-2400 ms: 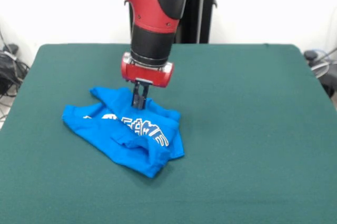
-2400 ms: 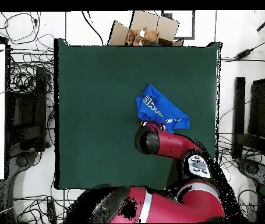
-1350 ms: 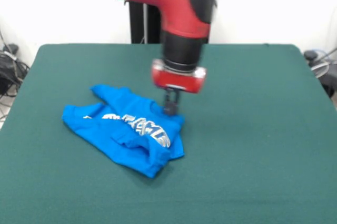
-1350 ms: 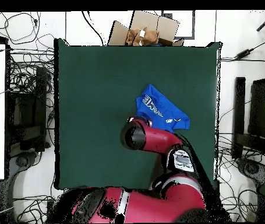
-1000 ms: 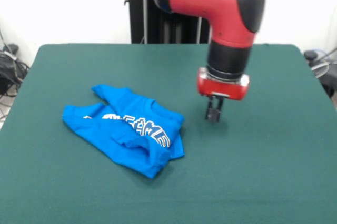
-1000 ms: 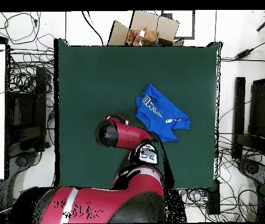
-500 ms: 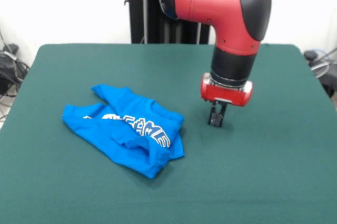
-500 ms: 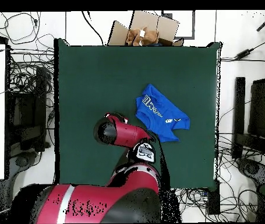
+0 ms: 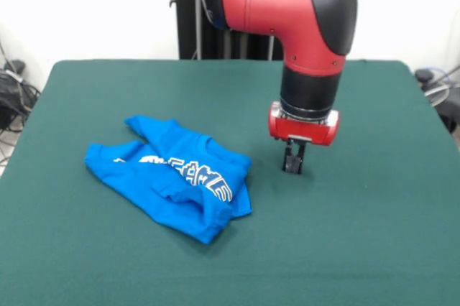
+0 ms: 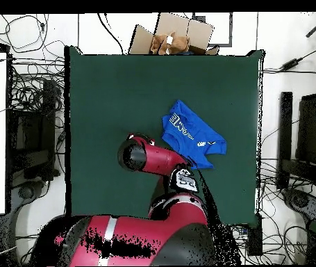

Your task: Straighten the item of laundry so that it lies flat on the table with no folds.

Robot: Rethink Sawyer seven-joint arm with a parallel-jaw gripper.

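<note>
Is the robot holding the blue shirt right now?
No. The gripper holds nothing, fingers together, beside the blue T-shirt lying crumpled on the table.

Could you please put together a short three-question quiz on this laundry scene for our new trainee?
1. True or false: the tool is holding the blue T-shirt.
2. Multiple choice: how does the T-shirt lie on the green table? A) spread flat, no folds; B) crumpled, with folds over its white lettering; C) hanging off the table edge.
3. Short answer: in the front view, on which side of the T-shirt is the tool?

Key:
1. False. The tool is beside the shirt, apart from it, with nothing in it.
2. B.
3. On the picture's right, low over bare table.
</note>
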